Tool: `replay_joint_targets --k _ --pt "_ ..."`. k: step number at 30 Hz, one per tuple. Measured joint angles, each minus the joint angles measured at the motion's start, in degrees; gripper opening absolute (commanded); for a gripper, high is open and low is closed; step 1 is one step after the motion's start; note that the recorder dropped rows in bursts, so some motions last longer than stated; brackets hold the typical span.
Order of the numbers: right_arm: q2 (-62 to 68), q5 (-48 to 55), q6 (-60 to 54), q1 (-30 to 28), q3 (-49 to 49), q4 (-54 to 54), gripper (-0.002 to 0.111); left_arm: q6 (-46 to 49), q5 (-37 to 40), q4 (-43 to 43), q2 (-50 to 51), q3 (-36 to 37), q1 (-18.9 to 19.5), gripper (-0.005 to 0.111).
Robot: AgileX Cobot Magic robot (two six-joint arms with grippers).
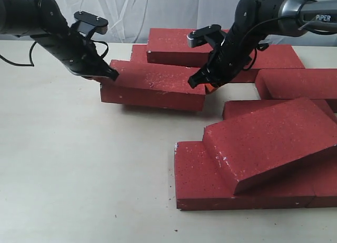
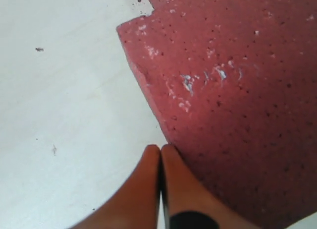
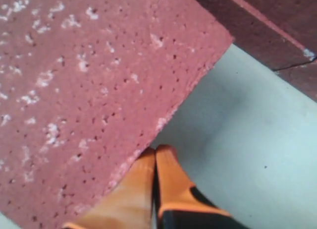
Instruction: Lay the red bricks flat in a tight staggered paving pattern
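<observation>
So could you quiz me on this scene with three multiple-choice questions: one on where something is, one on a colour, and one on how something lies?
1. Where are the left gripper and right gripper?
A) at opposite ends of the middle brick
B) raised high above everything
C) side by side at one end

2. What colour are the fingertips?
A) blue
B) orange
C) green

3. How does the front brick lie?
A) flat and level
B) upright on end
C) tilted on the flat bricks

Answers:
1 A: one gripper sits at each end of that brick.
2 B: both wrist views show orange tips.
3 C: one side rides up on the bricks beneath.
</observation>
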Motion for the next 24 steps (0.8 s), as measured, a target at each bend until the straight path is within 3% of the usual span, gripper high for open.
replay_joint_targets --k 13,20,24 --pt "-1.5 1.7 1.6 0.2 0.0 -2.9 -0.001 -0.2 -2.3 -0.4 -0.1 4.1 1.5 0.000" --pt "-12.4 11.6 4.8 0.1 0.8 -1.0 -0.001 -0.2 -8.9 3.3 -0.1 9.8 1.6 0.000" --pt "-20.4 12.8 3.9 1.2 6.7 2.9 -0.001 -0.2 -9.7 4.2 -0.3 10.7 1.7 0.000"
